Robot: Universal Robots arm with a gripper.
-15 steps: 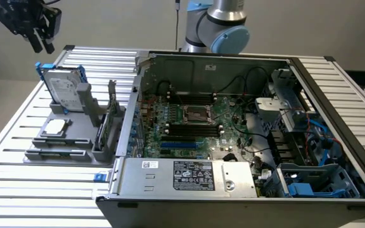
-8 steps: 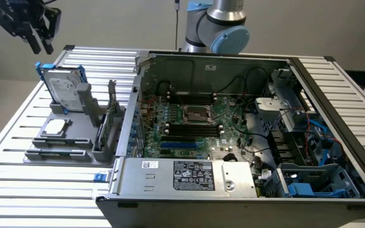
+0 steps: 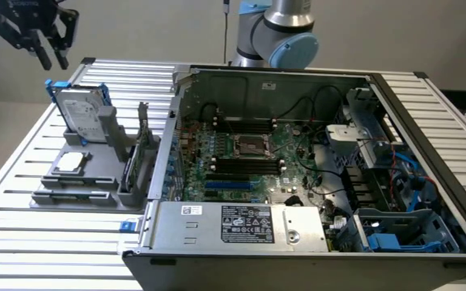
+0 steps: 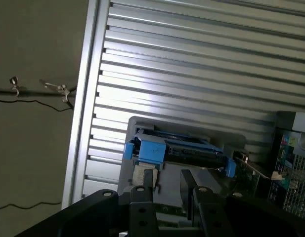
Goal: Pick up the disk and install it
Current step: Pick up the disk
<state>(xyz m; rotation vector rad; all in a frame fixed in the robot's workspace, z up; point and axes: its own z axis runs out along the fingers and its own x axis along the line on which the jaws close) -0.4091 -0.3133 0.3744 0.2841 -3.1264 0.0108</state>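
While gripper (image 3: 53, 63) hovers, wrist view shows disk (image 4: 182, 150) edge-on.

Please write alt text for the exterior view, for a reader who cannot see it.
An open, empty gripper hangs above the disk, which stands upright in a grey holder on a slatted metal table. An open computer case lies at the exterior view's right.

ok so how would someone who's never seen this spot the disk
Start at the open computer case; on the exterior view's left of it sits a grey rack. The disk stands on edge at the rack's far end: silver-grey, white label, blue rails, unlike the small square chip lying flat nearby.
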